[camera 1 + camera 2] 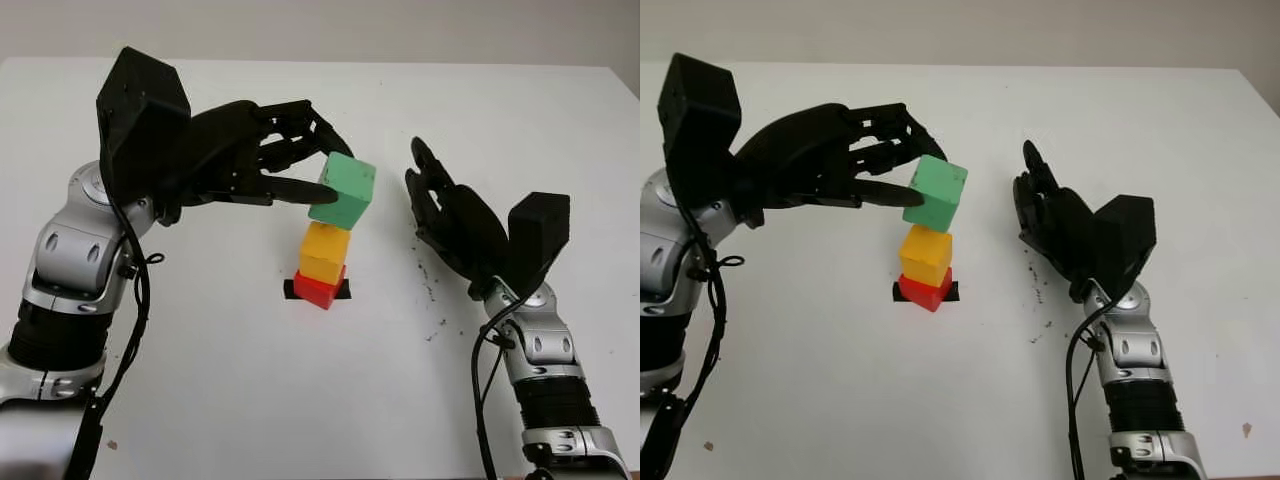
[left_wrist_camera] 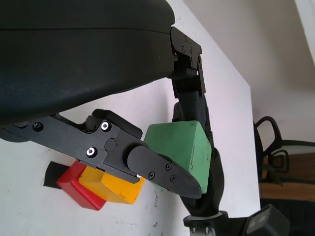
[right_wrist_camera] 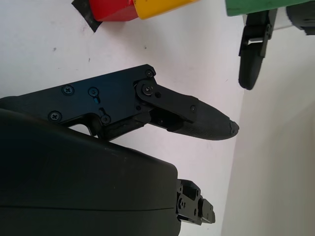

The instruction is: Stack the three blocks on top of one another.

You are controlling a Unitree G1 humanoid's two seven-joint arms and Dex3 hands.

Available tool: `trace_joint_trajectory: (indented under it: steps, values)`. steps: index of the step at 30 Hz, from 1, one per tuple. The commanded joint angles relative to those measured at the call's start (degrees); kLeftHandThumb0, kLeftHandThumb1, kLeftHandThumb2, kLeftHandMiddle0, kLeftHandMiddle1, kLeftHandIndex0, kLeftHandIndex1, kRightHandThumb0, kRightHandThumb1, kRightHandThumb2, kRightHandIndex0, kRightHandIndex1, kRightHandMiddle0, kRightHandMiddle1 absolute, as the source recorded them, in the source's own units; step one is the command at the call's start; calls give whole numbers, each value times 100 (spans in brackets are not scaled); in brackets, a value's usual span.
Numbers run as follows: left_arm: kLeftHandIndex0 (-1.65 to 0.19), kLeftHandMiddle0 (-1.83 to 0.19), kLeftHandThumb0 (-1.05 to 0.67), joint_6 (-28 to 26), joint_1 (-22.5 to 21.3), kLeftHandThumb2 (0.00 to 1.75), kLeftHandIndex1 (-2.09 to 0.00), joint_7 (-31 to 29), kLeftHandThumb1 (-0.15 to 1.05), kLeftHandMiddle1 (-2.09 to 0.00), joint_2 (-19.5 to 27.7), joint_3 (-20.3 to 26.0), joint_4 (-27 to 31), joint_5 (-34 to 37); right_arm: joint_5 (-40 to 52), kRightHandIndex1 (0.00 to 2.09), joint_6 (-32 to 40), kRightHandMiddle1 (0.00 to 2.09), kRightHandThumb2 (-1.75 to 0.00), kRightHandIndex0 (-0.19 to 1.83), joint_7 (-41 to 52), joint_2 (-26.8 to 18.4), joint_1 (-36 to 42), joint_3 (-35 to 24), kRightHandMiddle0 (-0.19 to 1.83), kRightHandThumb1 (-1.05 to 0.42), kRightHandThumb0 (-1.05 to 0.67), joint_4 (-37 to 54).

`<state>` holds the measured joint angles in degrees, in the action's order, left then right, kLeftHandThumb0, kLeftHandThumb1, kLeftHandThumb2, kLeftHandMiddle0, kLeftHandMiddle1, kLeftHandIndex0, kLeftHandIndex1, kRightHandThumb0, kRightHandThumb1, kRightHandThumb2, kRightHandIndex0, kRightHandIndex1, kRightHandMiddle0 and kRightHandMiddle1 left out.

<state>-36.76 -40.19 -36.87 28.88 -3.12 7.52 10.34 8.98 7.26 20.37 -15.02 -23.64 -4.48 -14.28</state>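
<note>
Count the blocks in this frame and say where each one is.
3. The red block sits on a black patch on the table, the yellow block on top of it, and the green block is held tilted by the left hand just above the yellow.

White table (image 1: 300,400) against a pale wall (image 1: 400,30); black chair (image 2: 270,142) beyond.

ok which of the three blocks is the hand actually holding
The green block, gripped by the left hand above the stack; the yellow block sits on the red block, both untouched.
</note>
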Motion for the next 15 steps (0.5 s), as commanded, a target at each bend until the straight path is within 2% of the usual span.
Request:
trace_joint_trajectory:
  steps: [1,6,15]
  values:
    - [-33,-6,-51,-39,30,10,-167,18,105,-5,0,-17,125,33,-16,1,25,4,-74,-19,-11,-24,67,0,-19,-105,-63,179]
    - [-33,-5,-50,-79,88,11,-169,-15,105,-4,-38,-12,90,129,2,0,-24,3,-74,-19,31,-19,52,-3,-19,-105,-63,139]
    - [-34,-6,-50,625,308,12,-165,-100,105,-5,70,-150,-173,-120,-52,1,-19,4,-72,-19,-7,-14,55,-1,-19,-105,-65,149]
